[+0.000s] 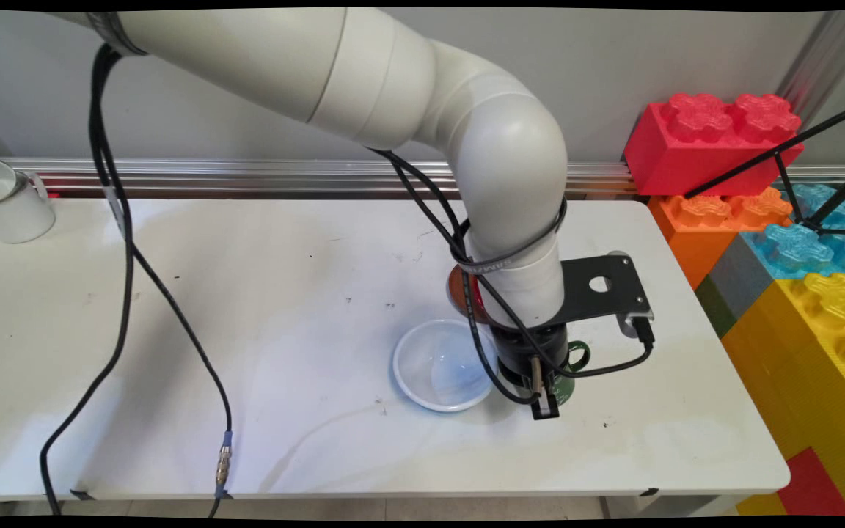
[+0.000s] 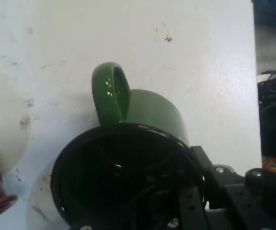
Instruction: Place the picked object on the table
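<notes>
1. The white table (image 1: 246, 308) carries everything here; its top is smudged and speckled with dark marks. It runs well out to the left of the claw, and its right edge is close by on the other side.
2. Behind the table a metal rail runs along the grey wall. Beyond the table's right edge, well apart from the claw, big toy bricks (image 1: 716, 139) are stacked: red on orange, with blue and yellow lower down.
3. The claw (image 1: 544, 402) points straight down over a green mug (image 2: 142, 115). The hand view looks into the mug's dark inside past its black rim, and part of the linkage reaches down past that rim. This suggests a hold on the mug's wall, but I cannot tell whether the fingers are wide, narrow or clamped.
4. The green mug is upright, seemingly held by the claw, with its handle sticking out sideways.
5. A white bowl (image 1: 443, 364) sits just beside the claw on its left, upright and with nothing in it.
6. A red-brown cup (image 1: 458, 290) stands just behind the claw, mostly hidden by the wrist.
7. A white mug (image 1: 8, 202) stands far off at the table's back left corner.
</notes>
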Robot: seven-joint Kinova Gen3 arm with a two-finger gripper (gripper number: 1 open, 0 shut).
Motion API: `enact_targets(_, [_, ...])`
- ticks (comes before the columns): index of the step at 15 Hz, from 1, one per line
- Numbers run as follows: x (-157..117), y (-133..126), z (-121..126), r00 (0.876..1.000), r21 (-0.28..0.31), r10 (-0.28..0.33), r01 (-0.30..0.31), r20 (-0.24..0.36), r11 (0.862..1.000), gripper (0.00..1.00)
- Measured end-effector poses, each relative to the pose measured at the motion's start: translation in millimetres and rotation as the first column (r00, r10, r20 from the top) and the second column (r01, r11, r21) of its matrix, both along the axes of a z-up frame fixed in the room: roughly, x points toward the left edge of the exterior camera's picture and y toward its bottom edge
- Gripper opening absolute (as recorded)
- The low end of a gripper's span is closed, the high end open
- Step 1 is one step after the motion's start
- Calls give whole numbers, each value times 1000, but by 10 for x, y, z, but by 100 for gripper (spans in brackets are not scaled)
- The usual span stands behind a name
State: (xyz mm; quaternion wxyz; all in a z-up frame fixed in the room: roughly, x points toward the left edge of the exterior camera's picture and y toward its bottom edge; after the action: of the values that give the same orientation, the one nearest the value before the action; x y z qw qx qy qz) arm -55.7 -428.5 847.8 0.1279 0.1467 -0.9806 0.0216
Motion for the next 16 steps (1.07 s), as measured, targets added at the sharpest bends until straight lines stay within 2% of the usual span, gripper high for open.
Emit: enact_targets(16, [-146,-28,-283,997,-19,-69,69,24,997,0])
